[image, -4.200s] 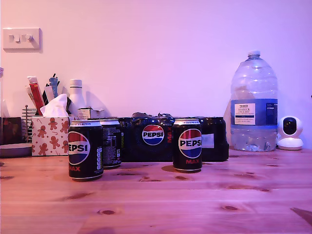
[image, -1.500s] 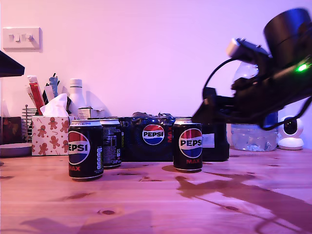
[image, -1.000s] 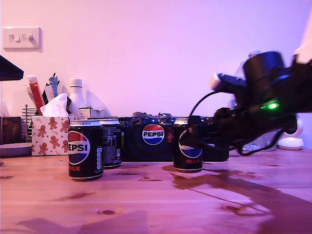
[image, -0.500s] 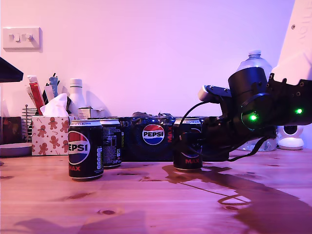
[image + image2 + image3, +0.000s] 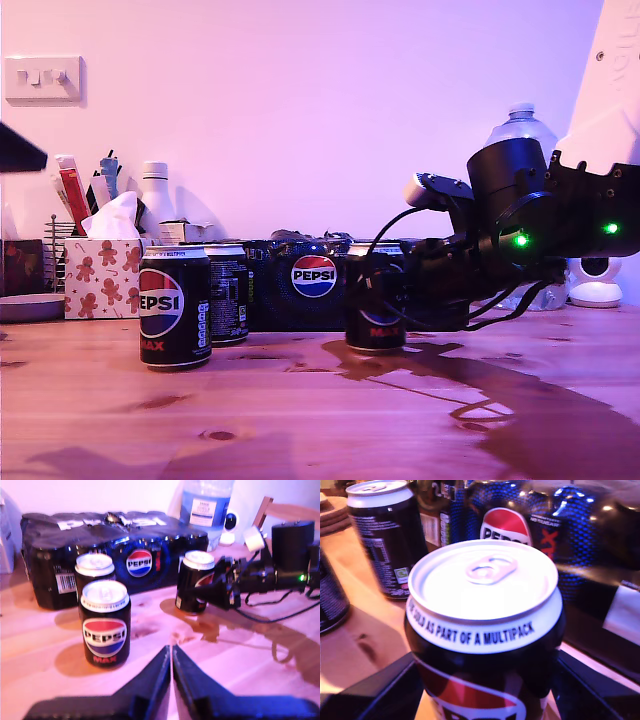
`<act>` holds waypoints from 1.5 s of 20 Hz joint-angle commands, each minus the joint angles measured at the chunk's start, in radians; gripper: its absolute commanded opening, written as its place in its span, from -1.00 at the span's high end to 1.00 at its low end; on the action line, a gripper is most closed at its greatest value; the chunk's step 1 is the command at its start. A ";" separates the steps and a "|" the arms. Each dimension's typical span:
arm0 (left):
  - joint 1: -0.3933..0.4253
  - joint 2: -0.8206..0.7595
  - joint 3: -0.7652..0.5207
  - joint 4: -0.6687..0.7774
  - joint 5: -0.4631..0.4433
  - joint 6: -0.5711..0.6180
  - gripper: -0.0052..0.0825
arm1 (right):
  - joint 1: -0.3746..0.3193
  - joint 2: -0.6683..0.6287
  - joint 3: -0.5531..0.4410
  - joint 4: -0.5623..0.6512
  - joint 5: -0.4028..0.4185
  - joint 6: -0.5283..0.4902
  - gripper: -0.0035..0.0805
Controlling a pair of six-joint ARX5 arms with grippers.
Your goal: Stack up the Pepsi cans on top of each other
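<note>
Our second tool [image 5: 372, 300] sits around the nearest can [image 5: 485, 630], one dark finger [image 5: 375, 692] on each side of the can's body, low on the label. From the second wrist view we cannot tell whether the pads press the metal or stand a hair off it, so we cannot say the grip is made. That can [image 5: 374, 312] stands upright on the desk [image 5: 320, 420], its long axis vertical, just in front of the wrapped multipack [image 5: 300, 285], and the tool comes at it level, from the side of the multipack where the water bottle [image 5: 520, 125] stands.

The move ahead turns on one relation: the can in the tool must rise and travel along the front of the multipack, away from the water bottle, to the two other cans. The front can [image 5: 175, 308] stands near the far end of the multipack, with a second can [image 5: 228, 294] just behind it and closer to the pack. Either silver top could serve as the landing spot, we judge, and the carried can must stay upright to seat on it.

Our first tool [image 5: 171, 680] has its fingers closed together, holding nothing, and points at the front can [image 5: 105, 624] from the desk side. It is nearer that pair, though its narrow fingers would need to spread first.
</note>
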 commanded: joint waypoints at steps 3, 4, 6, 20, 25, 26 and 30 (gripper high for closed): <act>-0.003 0.099 -0.018 0.030 0.001 0.017 0.90 | 0.044 0.014 0.005 -0.003 -0.036 0.002 0.01; -0.002 0.121 -0.018 0.050 0.001 0.021 0.90 | 0.051 0.011 0.005 -0.007 -0.036 0.001 0.01; -0.002 0.164 -0.018 0.086 0.001 0.054 0.90 | 0.061 0.003 0.005 -0.043 -0.038 0.001 0.01; 0.002 0.708 -0.016 0.616 -0.077 0.119 -0.62 | 0.066 -0.074 0.005 -0.122 -0.085 -0.010 0.01; 0.105 0.894 0.011 0.785 -0.078 0.140 -0.52 | 0.066 -0.074 0.005 -0.129 -0.084 -0.026 0.01; 0.137 0.927 0.032 0.793 -0.075 0.160 -0.34 | 0.066 -0.074 0.005 -0.129 -0.084 -0.026 0.01; 0.235 1.078 0.158 0.833 0.026 0.219 0.92 | 0.066 -0.074 0.005 -0.146 -0.077 -0.026 0.01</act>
